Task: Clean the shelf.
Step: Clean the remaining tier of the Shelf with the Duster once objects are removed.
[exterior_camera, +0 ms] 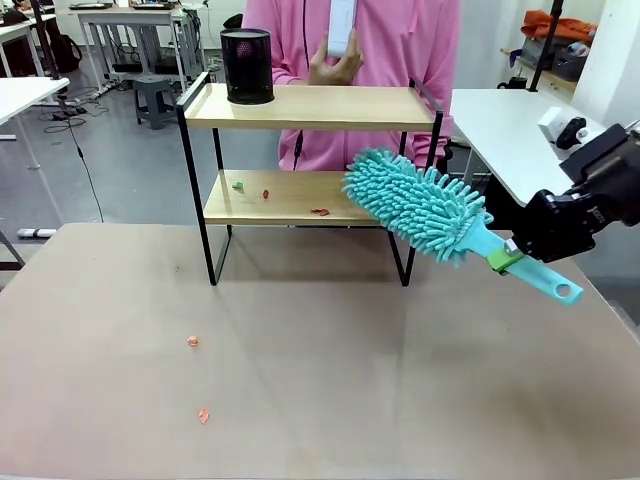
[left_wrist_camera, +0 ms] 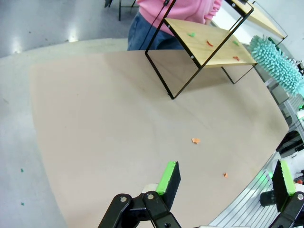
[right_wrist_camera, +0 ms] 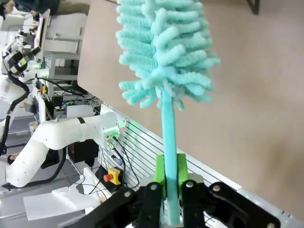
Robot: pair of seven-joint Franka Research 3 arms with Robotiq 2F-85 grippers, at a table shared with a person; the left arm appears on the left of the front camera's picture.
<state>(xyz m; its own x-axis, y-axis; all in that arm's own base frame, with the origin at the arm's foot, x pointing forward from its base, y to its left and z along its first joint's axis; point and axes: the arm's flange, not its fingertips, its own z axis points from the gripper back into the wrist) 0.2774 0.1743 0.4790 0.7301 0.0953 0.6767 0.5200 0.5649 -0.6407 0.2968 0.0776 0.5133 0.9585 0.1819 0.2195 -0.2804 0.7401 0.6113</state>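
Front view: cup (exterior_camera: 247, 66) atop shelf (exterior_camera: 330, 107); scraps (exterior_camera: 265, 194), duster (exterior_camera: 415, 205) at lower board

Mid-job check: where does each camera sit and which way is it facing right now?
Front: between the arms, facing across the table at the shelf and person; right gripper at right, holding the duster.
Left wrist: above the table, looking down past the open left gripper toward the shelf.
Right wrist: looking along the right gripper, shut on the duster handle.
All three show the duster.
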